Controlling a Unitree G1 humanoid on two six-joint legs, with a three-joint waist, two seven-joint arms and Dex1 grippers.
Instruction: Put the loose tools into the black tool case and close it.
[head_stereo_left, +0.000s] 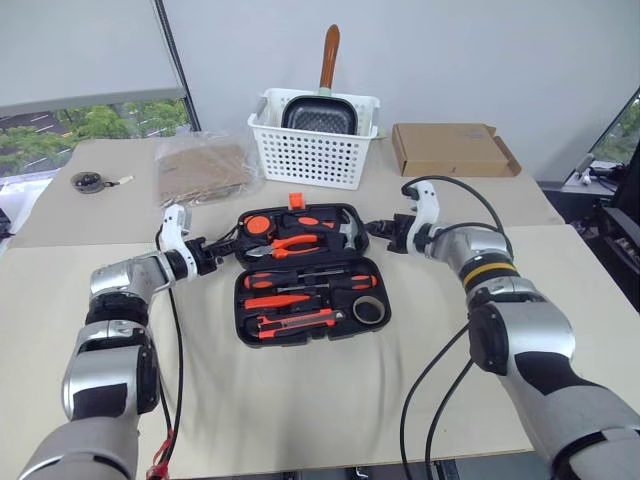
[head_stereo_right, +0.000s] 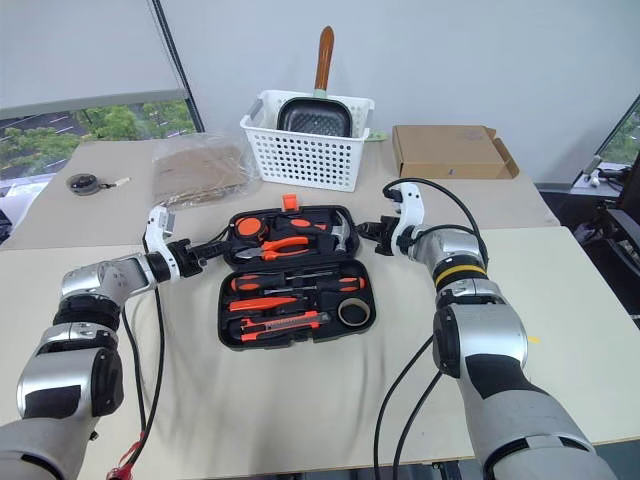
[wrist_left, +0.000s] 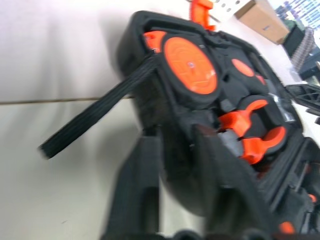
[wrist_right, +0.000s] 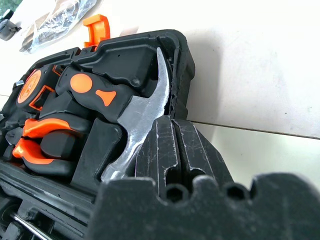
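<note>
Both grippers (head_stereo_left: 222, 253) (head_stereo_left: 375, 231) at case (head_stereo_left: 310, 272) lid's 2 side edges; uneven lift could twist it, spilling hammer (wrist_right: 131, 131).

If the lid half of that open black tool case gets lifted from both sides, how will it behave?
The black tool case looks moulded and rigid, so its lid should swing without flexing. It carries a hammer and pliers, so it is probably heavy, and they might shift.

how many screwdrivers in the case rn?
2, both in the near half of the black tool case: black-and-orange-handled screwdriver along the hinge, another just below it. Others may sit hidden.
</note>
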